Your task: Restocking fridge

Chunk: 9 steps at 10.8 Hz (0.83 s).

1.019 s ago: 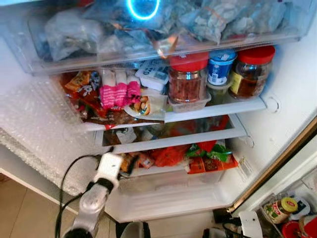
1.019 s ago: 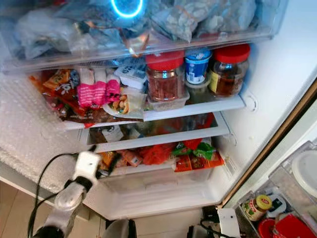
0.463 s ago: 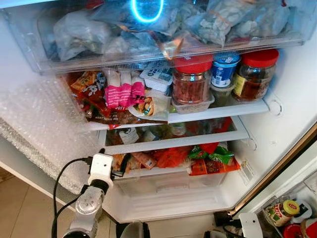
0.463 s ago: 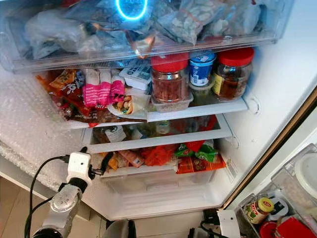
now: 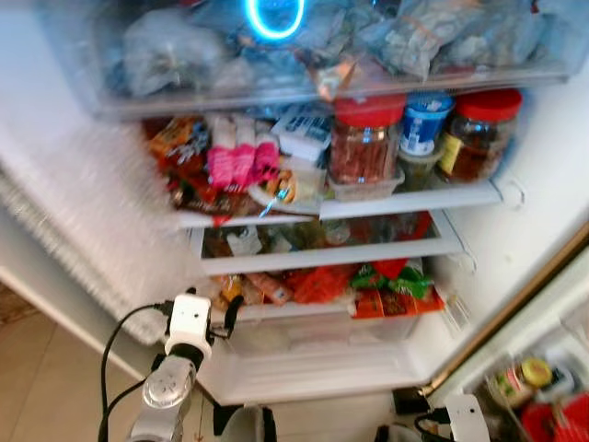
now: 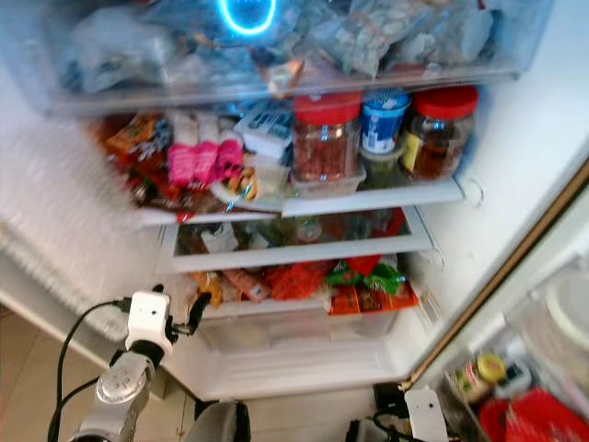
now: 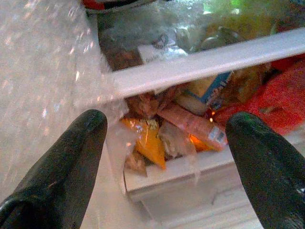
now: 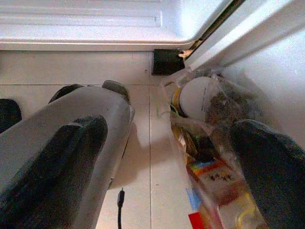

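Open fridge [image 5: 515, 239] ahead, shelves crammed with jars [image 5: 366, 140] and packets. I see my left end effector [image 7: 164, 157] spread before the bottom drawer [image 5: 313, 327]; right end effector [image 8: 167, 157] spread, low over floor [image 8: 143, 100].

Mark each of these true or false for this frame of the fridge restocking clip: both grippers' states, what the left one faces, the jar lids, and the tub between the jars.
1. The left gripper is open and empty. True.
2. It faces the top shelf. False: it faces the lower drawer of snack packets.
3. Two jars with red lids stand on the upper shelf. True.
4. The tub between the jars has a green lid. False: it is blue.
5. The right gripper holds a jar. False: it is open, holding nothing.
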### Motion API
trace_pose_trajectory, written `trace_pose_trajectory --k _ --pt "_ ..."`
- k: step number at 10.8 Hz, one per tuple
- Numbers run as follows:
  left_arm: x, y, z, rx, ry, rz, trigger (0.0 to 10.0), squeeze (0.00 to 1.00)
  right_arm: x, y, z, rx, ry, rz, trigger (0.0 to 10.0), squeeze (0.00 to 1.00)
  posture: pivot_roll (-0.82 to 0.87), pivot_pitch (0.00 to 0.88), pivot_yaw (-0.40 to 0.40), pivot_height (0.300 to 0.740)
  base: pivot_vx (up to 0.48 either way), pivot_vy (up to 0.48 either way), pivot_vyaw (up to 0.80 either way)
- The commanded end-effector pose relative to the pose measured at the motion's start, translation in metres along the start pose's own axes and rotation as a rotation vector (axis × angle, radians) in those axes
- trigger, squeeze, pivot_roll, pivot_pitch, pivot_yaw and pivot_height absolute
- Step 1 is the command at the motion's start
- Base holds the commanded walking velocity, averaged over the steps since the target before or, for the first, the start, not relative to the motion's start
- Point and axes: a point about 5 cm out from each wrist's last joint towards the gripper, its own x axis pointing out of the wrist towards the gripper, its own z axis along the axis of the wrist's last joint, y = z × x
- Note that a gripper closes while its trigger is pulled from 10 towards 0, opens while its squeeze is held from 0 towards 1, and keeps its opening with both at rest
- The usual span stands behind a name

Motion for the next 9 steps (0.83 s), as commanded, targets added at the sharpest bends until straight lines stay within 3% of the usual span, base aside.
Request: trace_pose_trajectory --k 1,6,8,9 --pt "-0.001 0.001 0.002 -0.010 -0.004 0.001 10.0 0.00 -0.003 0.001 -0.018 -0.009 0.072 0.007 10.0 0.00 0.03 0.053 0.044 0.639 -0.315 0.000 0.00" --pt "-0.002 0.005 -0.001 -0.018 0.016 0.020 10.0 0.00 -0.003 0.001 -0.017 -0.016 0.069 0.015 10.0 0.00 0.03 0.050 0.045 0.639 -0.309 0.000 0.00" --pt "-0.007 0.010 -0.011 -0.019 0.076 0.051 10.0 0.00 -0.003 0.001 -0.017 -0.017 0.070 0.017 10.0 0.00 0.03 0.049 0.045 0.639 -0.124 0.000 0.00" --pt "-0.015 0.018 -0.031 -0.057 0.195 0.110 10.0 0.00 -0.003 0.002 -0.017 -0.016 0.070 0.019 10.0 0.00 0.03 0.048 0.044 0.639 0.000 0.000 0.00"
